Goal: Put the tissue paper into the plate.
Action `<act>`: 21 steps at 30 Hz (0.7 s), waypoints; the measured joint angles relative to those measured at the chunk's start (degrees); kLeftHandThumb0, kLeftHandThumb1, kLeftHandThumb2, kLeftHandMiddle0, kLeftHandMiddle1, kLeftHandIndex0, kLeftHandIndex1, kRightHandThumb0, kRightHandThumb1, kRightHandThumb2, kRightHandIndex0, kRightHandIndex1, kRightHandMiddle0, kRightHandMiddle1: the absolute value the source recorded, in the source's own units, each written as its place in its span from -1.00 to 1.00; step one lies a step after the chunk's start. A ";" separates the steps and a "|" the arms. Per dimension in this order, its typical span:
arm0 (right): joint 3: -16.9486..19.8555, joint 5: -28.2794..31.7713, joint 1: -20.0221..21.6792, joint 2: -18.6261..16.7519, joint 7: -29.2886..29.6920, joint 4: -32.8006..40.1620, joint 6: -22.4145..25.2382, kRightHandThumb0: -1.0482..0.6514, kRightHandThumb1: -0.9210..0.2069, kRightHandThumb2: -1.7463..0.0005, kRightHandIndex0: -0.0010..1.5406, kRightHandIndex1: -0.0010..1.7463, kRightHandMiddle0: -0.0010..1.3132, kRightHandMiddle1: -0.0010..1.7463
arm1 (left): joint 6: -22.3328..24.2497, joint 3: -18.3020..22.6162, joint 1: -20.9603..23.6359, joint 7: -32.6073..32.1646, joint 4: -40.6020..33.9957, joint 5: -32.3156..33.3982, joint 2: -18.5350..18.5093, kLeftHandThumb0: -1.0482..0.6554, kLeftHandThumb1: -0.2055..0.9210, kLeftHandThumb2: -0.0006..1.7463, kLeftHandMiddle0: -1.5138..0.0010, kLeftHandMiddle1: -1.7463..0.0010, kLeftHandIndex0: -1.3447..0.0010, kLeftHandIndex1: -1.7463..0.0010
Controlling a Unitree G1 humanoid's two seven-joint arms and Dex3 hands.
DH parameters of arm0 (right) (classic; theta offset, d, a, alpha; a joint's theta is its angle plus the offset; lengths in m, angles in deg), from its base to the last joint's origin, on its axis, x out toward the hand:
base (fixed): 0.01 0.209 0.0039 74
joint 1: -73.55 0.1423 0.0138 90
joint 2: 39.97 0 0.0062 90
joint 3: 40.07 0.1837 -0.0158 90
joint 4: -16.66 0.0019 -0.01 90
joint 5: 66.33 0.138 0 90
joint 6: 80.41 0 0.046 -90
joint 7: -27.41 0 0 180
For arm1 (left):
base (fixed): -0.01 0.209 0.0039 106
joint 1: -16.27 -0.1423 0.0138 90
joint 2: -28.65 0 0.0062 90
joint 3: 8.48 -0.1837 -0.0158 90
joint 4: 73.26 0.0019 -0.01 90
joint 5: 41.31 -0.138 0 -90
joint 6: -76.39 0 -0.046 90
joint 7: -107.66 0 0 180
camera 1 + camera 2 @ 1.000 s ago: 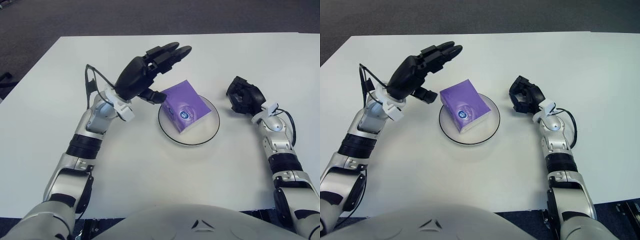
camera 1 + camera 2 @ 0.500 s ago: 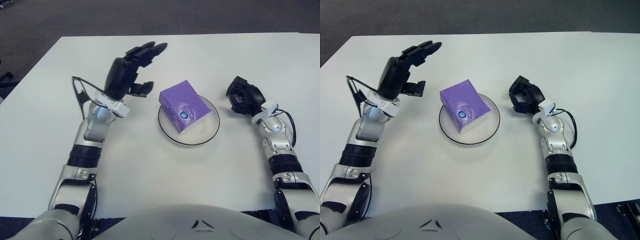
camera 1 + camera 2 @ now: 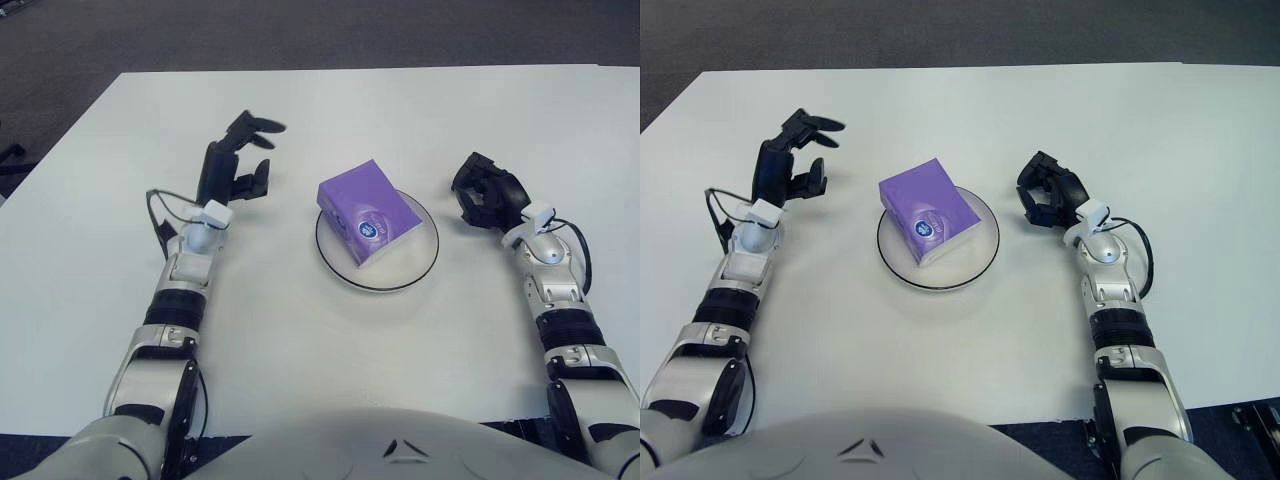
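A purple tissue pack (image 3: 368, 211) lies in the round white plate (image 3: 416, 264) with a dark rim, near the table's middle. My left hand (image 3: 238, 160) is to the left of the plate, apart from the pack, fingers spread and holding nothing. To the right of the plate is my right hand (image 3: 486, 192), fingers curled with nothing in them.
The white table (image 3: 320, 330) spreads all round the plate. Dark carpet floor (image 3: 300, 30) lies beyond its far edge. A thin cable (image 3: 158, 215) loops by my left wrist.
My left hand has drawn back from beside the tissue pack, moving left and down. The pack stays in the plate. The right hand has not moved.
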 measured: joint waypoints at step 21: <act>4.35 -2.19 0.34 -3.93 12.55 -0.82 -4.42 -0.22 -0.59 0.06 0.02 1.00 -0.48 1.00 | 17.20 6.51 -1.16 8.83 -3.14 25.22 7.84 -0.18 0.97 -0.40 -0.06 -1.00 0.67 -1.00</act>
